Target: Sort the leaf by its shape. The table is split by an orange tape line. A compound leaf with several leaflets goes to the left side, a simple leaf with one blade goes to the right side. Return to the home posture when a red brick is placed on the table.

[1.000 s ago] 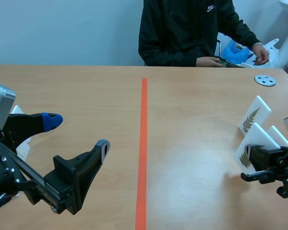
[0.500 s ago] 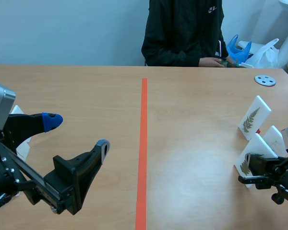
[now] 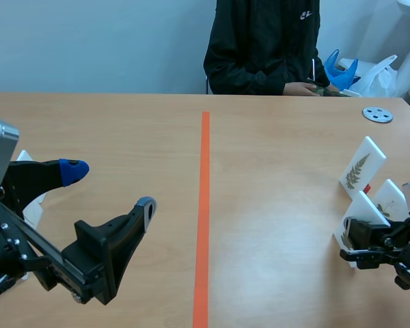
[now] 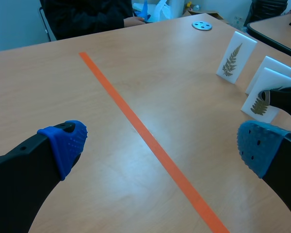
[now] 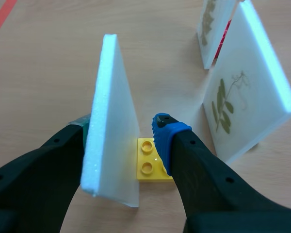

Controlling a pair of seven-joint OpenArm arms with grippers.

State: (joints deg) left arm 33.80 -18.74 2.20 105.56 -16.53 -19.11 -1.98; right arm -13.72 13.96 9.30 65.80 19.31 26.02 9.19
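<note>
Looks barely begun, with right gripper point(image 5: 121, 125) spread loosely astride a fern card point(image 4: 264, 85) by the desk's point(image 3: 273, 171) right edge, wrong side for compound leaves, left gripper point(image 4: 160, 145) gaping idle.

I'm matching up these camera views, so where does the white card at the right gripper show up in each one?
Scene view: white card at the right gripper, right of the orange tape line.
Left wrist view: across the tape line, nearest of three cards.
Right wrist view: edge-on between the gripper's fingers.
Shared landmark: the tape line, visible in all three.
</note>
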